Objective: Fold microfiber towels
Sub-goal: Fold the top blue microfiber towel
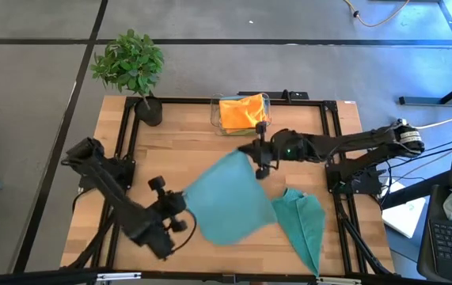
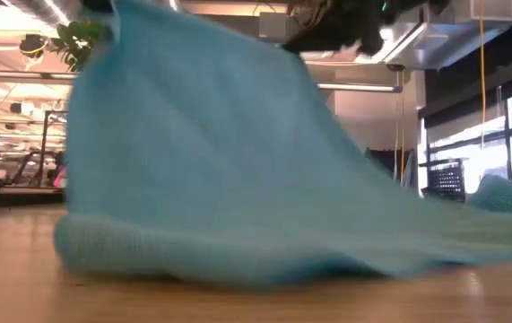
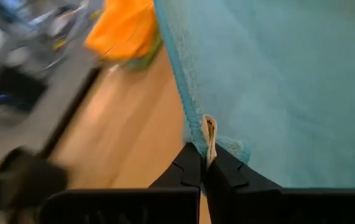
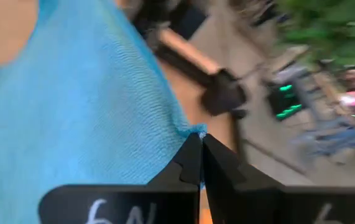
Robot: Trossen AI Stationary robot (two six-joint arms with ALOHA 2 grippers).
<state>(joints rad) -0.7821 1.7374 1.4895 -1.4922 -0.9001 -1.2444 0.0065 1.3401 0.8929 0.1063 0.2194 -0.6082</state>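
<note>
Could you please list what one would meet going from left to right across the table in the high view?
Potted green plant → left gripper, pinching the spread teal microfiber towel → right gripper, pinching the same towel → crumpled teal towel.

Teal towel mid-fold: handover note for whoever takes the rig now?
Left hand: shut on the teal towel at its near-left corner.
Right hand: shut on the same towel's far corner, lifted off the table.
Second teal towel lies crumpled on the right side.
Orange towel sits in the clear bin at the back.
Left: finish this fold, then the second teal towel.
</note>
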